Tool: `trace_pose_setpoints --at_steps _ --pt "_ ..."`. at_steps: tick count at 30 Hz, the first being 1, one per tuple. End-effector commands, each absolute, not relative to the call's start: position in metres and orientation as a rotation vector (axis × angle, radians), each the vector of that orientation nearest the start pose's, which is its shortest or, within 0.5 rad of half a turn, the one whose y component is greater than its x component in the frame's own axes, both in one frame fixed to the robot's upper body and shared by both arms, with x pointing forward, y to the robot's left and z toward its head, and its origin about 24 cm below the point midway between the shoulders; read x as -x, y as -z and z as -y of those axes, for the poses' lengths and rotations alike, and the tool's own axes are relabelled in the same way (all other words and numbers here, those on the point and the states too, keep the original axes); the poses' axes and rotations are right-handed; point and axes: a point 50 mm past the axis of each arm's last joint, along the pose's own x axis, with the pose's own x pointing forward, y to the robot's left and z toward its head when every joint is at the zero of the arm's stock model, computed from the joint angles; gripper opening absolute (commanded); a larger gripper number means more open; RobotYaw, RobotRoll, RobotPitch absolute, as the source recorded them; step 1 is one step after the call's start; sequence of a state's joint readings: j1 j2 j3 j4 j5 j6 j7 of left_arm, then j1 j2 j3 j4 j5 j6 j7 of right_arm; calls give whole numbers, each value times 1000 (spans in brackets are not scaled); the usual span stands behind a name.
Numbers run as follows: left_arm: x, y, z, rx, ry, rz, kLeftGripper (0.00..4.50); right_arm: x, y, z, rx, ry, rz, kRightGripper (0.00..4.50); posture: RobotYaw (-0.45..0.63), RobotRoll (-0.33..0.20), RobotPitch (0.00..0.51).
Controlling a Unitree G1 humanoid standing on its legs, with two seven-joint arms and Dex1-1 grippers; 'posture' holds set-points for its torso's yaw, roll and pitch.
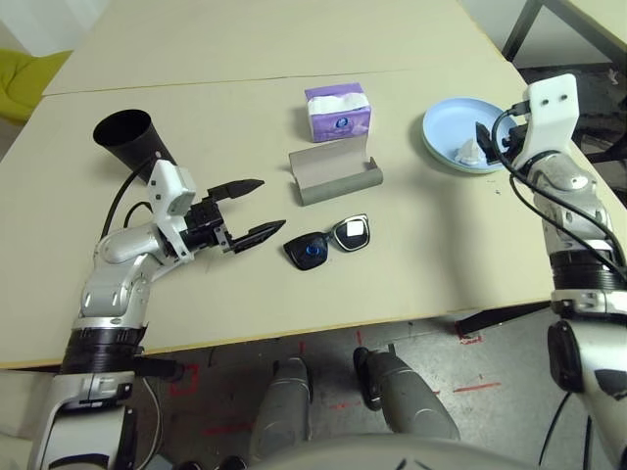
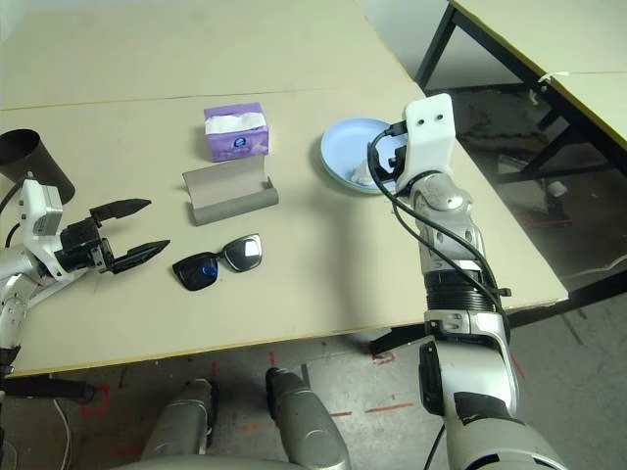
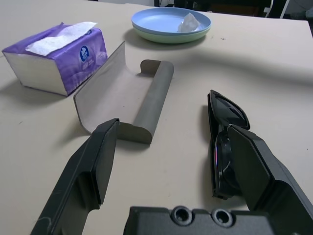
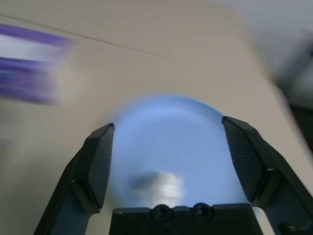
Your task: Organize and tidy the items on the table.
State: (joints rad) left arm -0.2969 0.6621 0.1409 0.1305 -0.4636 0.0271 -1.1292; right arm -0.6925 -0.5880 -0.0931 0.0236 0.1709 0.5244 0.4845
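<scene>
Black sunglasses are lying folded on the table, just in front of the opened grey case. I am holding my left gripper low beside them on their left, fingers spread wide and gripping nothing. Behind the case the purple tissue pack is sitting, and the black cup is standing upright near the far left. On the right, the blue plate is resting on the green one, with the paper wad lying in it. My right gripper is hovering over that plate, its fingers also parted and carrying nothing.
</scene>
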Motion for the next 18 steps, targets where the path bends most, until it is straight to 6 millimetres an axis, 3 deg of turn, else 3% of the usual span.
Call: trace_pose_setpoints --at_steps 1,7,14,18 --pt "-274 -142 -249 -292 1032 65 4500 -304 -231 188 506 -678 -38 4467 -140 0 200" --pt "-270 -143 -264 -334 1110 13 4500 -259 -219 140 831 -1099 -296 4467 -177 0 195" --pt "-256 -144 -276 -370 1176 -19 4500 -274 -222 57 990 -1275 -227 4467 -143 0 194" --pt "-248 -143 -281 -381 1166 -30 4500 -282 -214 26 1018 -1314 -206 4467 -123 0 195"
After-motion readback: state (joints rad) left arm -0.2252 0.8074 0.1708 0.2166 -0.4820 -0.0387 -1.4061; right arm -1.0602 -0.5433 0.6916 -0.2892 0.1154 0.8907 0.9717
